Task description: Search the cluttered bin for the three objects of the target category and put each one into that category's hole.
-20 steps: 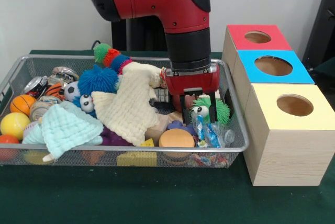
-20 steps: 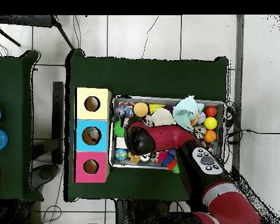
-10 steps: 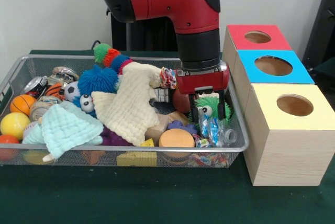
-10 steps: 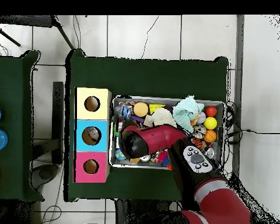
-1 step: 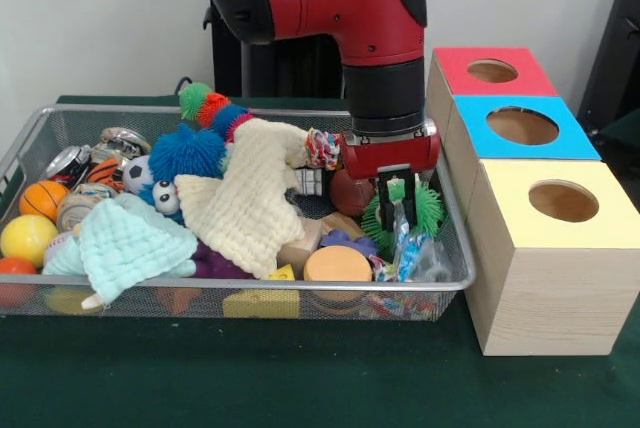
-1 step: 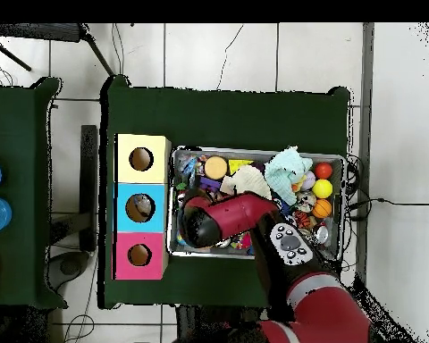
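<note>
While the gripper (image 5: 400, 210) is clenched on the clear-and-blue crinkly wrapper at the bin's (image 5: 250, 293) right end beside the boxes, it should lift straight up, so the green spiky toy beside it does not follow.

The big robot arm (image 5: 340, 8) is bright red with black parts. Right under its red gripper (image 5: 398, 210) sits a spiky green fuzzy toy (image 5: 425, 210). Just beside that lies a round orange disc (image 5: 337, 264). Farther off are a cream knitted cloth (image 5: 250, 198), a pale mint cloth (image 5: 125, 243), a fuzzy blue ball (image 5: 187, 151), a yellow ball (image 5: 27, 239) and an orange striped ball (image 5: 43, 198). On the other side stand wooden boxes with red (image 5: 492, 71), blue (image 5: 522, 127) and yellow (image 5: 560, 202) tops.
</note>
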`<move>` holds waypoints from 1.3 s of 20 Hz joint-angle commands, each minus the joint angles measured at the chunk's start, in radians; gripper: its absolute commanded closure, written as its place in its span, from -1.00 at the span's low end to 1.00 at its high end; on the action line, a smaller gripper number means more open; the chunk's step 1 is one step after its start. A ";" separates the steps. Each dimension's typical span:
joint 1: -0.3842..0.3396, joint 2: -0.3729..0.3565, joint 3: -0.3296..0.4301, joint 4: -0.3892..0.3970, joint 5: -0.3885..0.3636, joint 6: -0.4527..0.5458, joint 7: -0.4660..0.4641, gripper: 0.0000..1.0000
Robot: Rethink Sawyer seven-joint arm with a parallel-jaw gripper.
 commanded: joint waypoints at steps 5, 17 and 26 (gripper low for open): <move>0.112 -0.029 -0.133 0.020 -0.008 -0.094 0.110 1.00; 0.089 -0.254 -0.093 0.135 0.087 0.046 0.088 1.00; -0.054 -0.412 0.089 0.221 0.220 0.228 -0.036 1.00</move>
